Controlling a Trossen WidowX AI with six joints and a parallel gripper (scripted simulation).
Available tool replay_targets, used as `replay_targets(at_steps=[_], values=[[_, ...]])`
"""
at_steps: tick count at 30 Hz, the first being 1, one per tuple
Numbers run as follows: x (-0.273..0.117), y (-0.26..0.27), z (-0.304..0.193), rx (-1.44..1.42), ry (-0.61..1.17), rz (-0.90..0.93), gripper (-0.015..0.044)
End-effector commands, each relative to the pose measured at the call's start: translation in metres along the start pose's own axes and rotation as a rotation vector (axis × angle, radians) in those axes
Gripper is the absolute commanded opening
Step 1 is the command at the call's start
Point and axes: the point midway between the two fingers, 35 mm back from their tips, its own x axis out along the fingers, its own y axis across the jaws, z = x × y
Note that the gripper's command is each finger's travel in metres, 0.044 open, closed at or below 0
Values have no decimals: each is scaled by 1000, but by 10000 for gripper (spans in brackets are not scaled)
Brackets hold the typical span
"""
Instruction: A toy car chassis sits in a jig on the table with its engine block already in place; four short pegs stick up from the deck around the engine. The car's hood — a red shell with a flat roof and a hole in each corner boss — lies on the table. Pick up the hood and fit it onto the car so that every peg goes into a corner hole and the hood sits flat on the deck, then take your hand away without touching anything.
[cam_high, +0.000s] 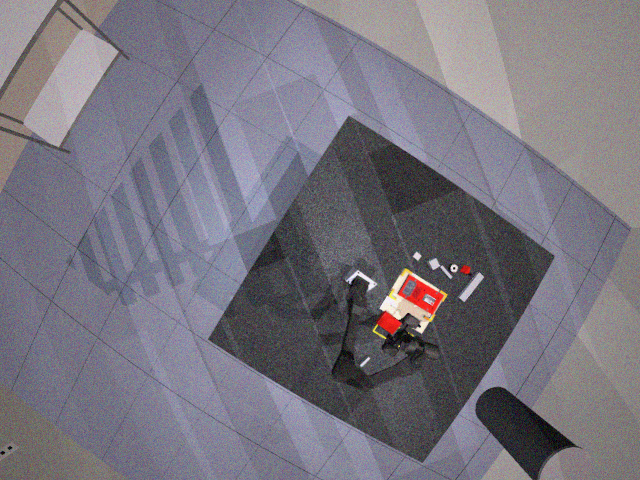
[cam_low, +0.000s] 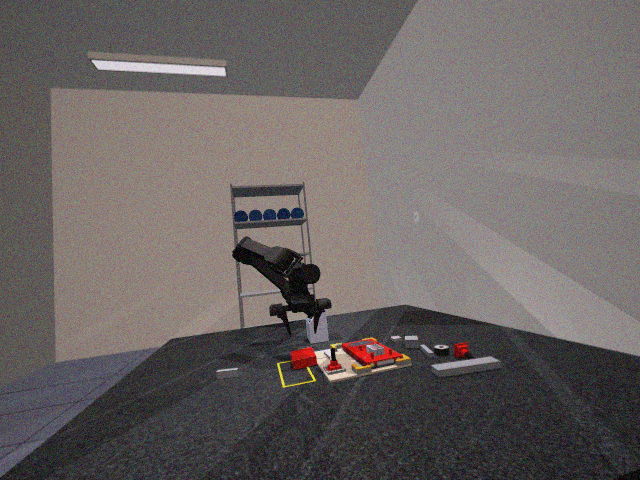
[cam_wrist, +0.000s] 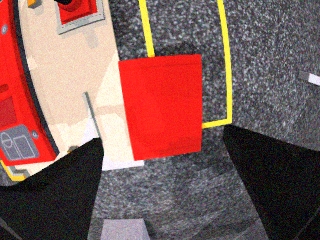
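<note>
The red hood (cam_high: 388, 323) (cam_low: 303, 358) (cam_wrist: 162, 107) lies roof up beside the cream jig board (cam_high: 408, 310) (cam_wrist: 55, 90), partly over a yellow outline (cam_low: 299, 383) (cam_wrist: 228, 65). My gripper (cam_low: 302, 334) (cam_wrist: 164, 138) is open and empty above the hood. In the wrist view its fingertips stand wider apart than the hood, one toward each side, touching nothing. The red chassis (cam_low: 356, 352) (cam_wrist: 42, 145) sits in the jig with the grey engine block (cam_high: 429, 298) (cam_low: 374, 349) on its deck. Short pegs show around the engine in the exterior view. The hood's corner holes cannot be made out.
A red-based black lever (cam_low: 333, 365) (cam_wrist: 77, 12) stands on the board near the hood. A white bracket (cam_high: 361, 276) (cam_low: 317, 333) stands behind. A grey bar (cam_high: 471, 287) (cam_low: 466, 366), a wheel (cam_high: 453, 268) (cam_low: 440, 350) and a red part (cam_high: 465, 269) (cam_low: 461, 350) lie beyond the chassis.
</note>
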Motion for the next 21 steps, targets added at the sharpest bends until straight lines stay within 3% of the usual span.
replay_targets(at_steps=[1, 21], values=[[5, 0, -2, -6, 8, -2, 440], [24, -1, -2, -6, 8, -1, 440]])
